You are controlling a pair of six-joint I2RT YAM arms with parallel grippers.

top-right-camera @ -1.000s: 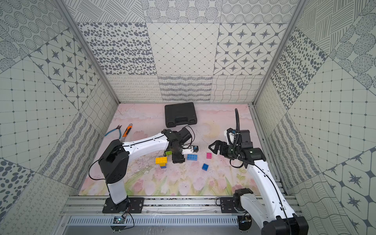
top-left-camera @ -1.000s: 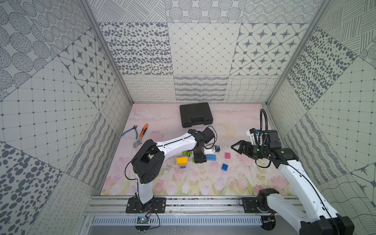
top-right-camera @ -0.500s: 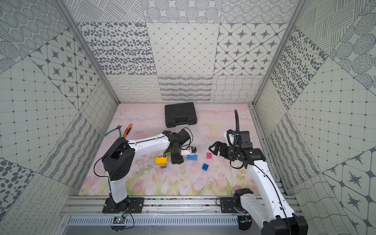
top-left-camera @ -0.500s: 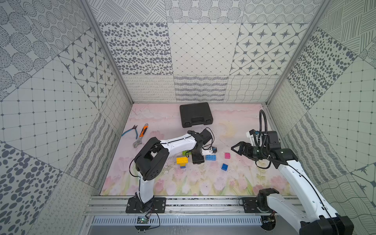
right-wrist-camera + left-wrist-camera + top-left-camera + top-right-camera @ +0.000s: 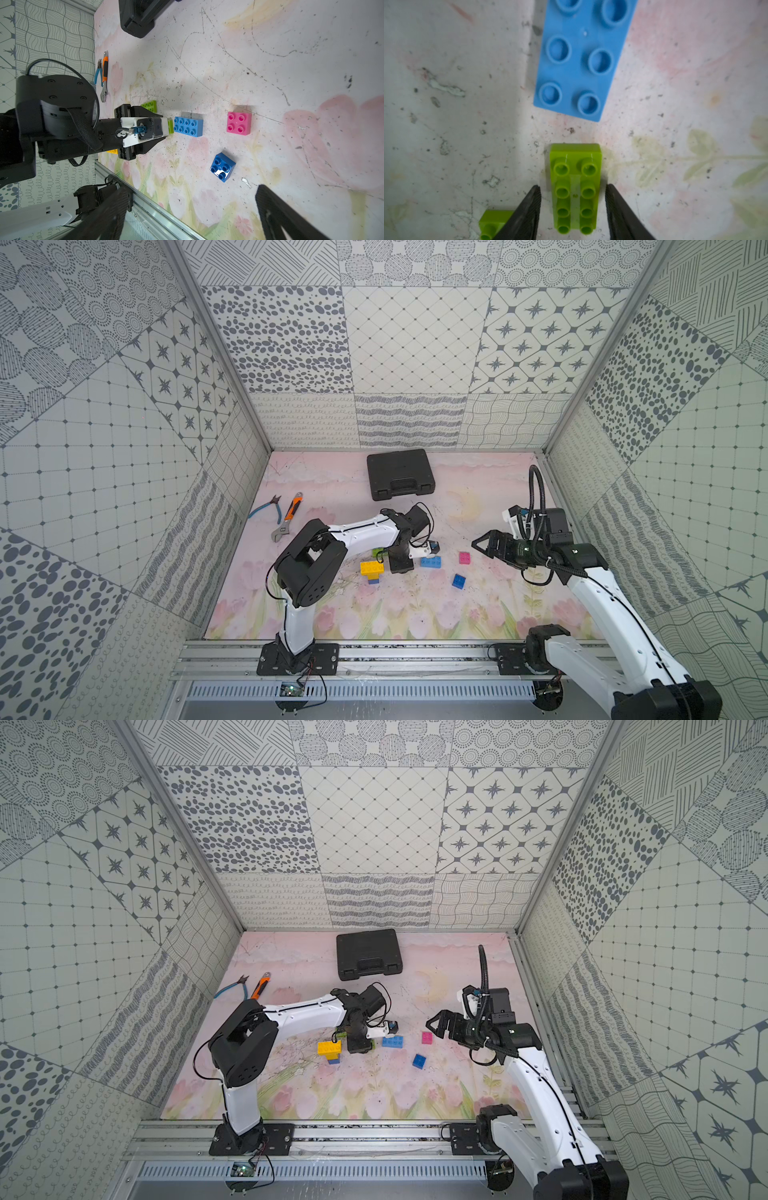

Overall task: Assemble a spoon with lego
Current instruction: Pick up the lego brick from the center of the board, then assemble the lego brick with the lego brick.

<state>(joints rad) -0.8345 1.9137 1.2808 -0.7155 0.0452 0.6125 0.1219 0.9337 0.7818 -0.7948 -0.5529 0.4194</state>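
My left pincer [image 5: 572,187] straddles the lime oblong brick [image 5: 575,162], unclamped; right pincer [image 5: 193,191] gapes wide; black case [image 5: 400,473] sits closed

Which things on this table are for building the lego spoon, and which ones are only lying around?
For the job: long green brick, second green brick, yellow brick, light blue brick, pink brick, dark blue brick.
Lying about: black case, wrench, pliers.

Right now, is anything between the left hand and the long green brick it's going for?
Nothing visible. The left hand straddles the long green brick, mat showing on each side. A second green brick lies just outside one jaw; the light blue brick sits ahead, apart.
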